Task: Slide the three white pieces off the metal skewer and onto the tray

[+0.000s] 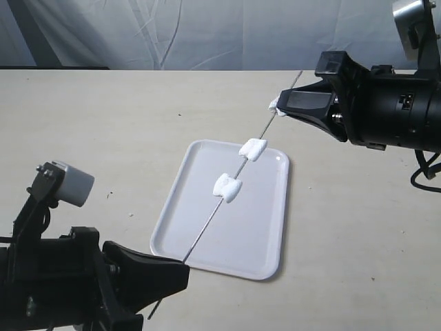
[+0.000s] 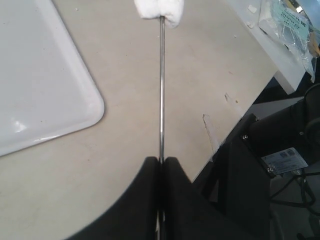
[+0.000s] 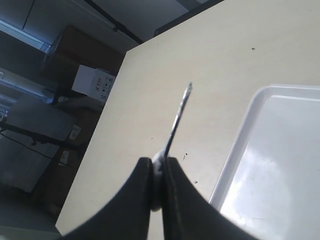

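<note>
Metal skewer [image 1: 207,229] held at both ends over the tray [image 1: 256,238], one piece at risk of missing it
Short of the tray's near rim the left gripper [image 1: 180,270] is clamped tight on the rod's end; above the tray a first white piece [image 1: 228,187] and a second white piece [image 1: 253,149] ride the rod, and seemingly past the tray's far rim the right gripper [image 1: 284,103] pinches the third white piece [image 1: 274,105]. I'd worry that piece slides off the tip beyond the tray onto the table [image 1: 103,124], or that a hard pull squashes it or twists the thin rod in the left grip
</note>
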Controlling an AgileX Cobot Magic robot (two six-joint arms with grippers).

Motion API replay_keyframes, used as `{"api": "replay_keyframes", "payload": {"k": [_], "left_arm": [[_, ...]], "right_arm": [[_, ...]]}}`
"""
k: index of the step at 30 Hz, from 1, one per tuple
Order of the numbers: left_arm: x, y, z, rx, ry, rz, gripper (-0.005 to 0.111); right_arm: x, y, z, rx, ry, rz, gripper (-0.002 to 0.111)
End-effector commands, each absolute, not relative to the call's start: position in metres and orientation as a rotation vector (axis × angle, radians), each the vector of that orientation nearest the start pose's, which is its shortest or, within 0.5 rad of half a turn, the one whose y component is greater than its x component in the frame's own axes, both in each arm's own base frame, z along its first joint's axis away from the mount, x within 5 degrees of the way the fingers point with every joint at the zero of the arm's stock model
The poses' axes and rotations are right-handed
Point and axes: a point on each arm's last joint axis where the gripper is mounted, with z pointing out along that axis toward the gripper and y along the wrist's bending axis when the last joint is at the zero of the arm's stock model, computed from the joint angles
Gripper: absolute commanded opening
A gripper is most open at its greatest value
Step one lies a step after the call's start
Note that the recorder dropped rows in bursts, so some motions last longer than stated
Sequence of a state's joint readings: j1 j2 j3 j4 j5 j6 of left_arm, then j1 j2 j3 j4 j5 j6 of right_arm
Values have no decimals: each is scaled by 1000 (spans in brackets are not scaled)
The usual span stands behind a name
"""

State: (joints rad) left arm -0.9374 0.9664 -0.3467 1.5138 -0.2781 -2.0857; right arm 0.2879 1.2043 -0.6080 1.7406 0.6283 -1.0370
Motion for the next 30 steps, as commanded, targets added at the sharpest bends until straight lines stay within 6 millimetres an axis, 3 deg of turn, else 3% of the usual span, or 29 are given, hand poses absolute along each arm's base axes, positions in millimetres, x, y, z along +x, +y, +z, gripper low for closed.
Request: {"api": "replay_keyframes", "payload": {"k": [1, 10, 16, 30], "left_arm": [[81, -157, 228, 611, 2219, -1193, 0], [76, -159, 229, 649, 2219, -1245, 0], [73, -154, 218, 654, 2261, -1224, 0], [60, -144, 195, 689, 2353, -1235, 0]], "right_arm": [[211, 115, 270, 53, 2100, 1208, -1], [216, 110, 268, 106, 2106, 1127, -1], [220, 107, 270, 138, 2097, 1072, -1], [246, 95, 310, 241, 1950, 882, -1]]}}
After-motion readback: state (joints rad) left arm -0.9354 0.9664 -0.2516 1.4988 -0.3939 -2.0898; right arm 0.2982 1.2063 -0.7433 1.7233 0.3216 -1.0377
